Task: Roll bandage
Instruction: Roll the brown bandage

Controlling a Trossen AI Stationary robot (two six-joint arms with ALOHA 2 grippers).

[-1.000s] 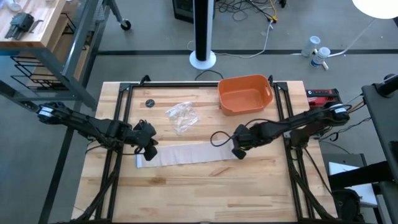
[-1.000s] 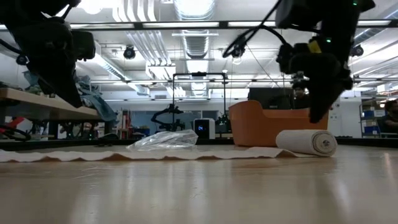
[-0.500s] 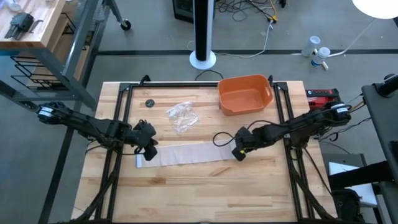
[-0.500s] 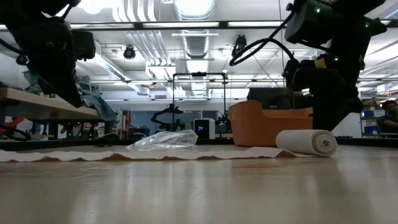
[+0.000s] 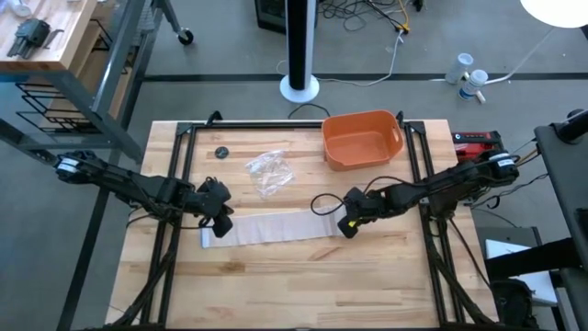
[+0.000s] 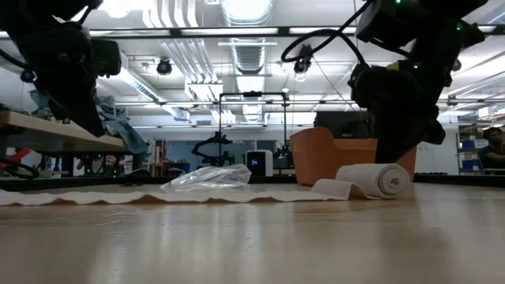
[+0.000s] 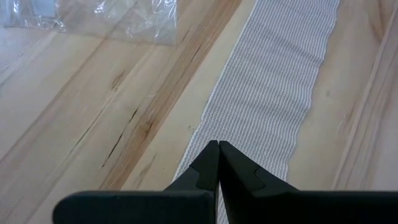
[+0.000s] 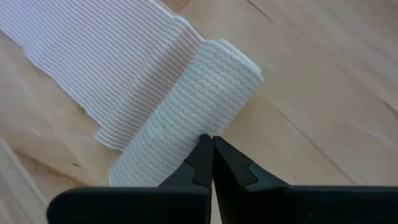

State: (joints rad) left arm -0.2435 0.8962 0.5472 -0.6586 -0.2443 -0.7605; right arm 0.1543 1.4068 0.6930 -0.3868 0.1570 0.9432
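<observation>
On the wooden table (image 5: 276, 267), the orange tub (image 5: 362, 139) stands beyond the bandage (image 5: 276, 226).

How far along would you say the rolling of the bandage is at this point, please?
Early. Done: a small roll has formed at one end of the bandage. In hand: the right tool, shut, sits on that roll, and the left tool, shut, is at the bandage's far end. Left: most of the strip lies flat across the table, unrolled.
</observation>
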